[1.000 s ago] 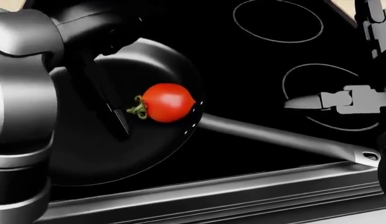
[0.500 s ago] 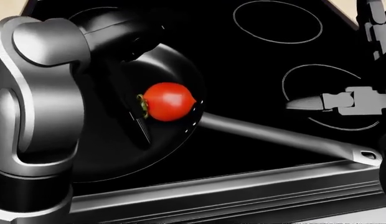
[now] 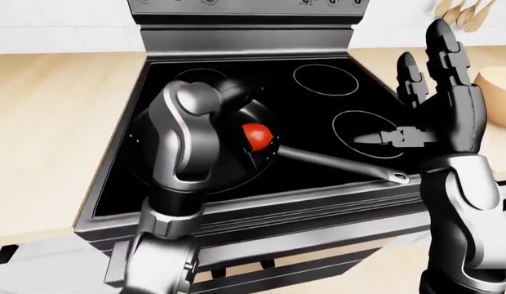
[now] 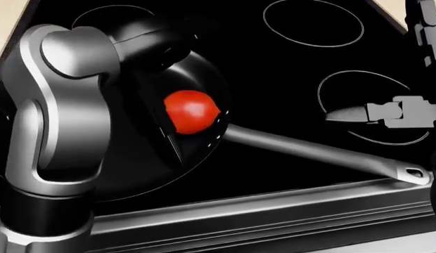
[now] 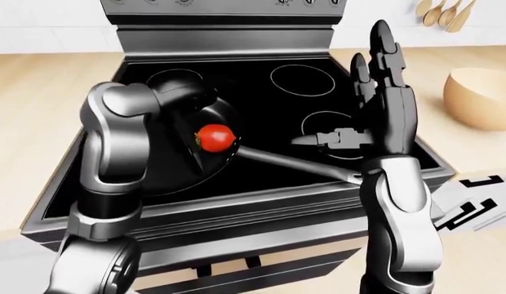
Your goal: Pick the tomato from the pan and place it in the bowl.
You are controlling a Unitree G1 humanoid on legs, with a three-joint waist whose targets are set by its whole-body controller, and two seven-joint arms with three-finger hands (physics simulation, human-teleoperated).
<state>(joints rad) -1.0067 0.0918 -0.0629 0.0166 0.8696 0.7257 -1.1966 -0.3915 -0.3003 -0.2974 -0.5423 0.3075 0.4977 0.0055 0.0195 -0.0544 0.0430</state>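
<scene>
The tomato (image 5: 215, 137) lies in the pan (image 5: 167, 177), near the pan's right rim where the handle (image 4: 324, 153) joins. The pan sits on the lower-left burner of a black stove (image 3: 318, 122); its handle runs down and to the right, ending near the stove's metal lower edge.

The left arm bends in from the left of the eye views, its elbow raised over the pan and the forearm dropping down into it. The left robot hand (image 4: 158, 134) shows only as dark shapes just left of the tomato, with one thin finger standing close against the fruit's left side. How far that hand is open, and whether it touches the tomato, cannot be told, since black fingers merge with the black pan.

The right robot hand (image 5: 376, 104) stands upright over the stove's right side, well apart from the pan. Its two long fingers (image 3: 439, 46) point up and are spread, and the thumb (image 4: 358, 113) juts out to the left over the lower-right burner ring. It is fully open and holds nothing.

The bowl (image 5: 482, 98) sits on the pale wood table (image 3: 57, 110) to the right of the stove, in the right-eye view's upper right. Wooden spoons (image 5: 440, 15) hang on the wall above it.
</scene>
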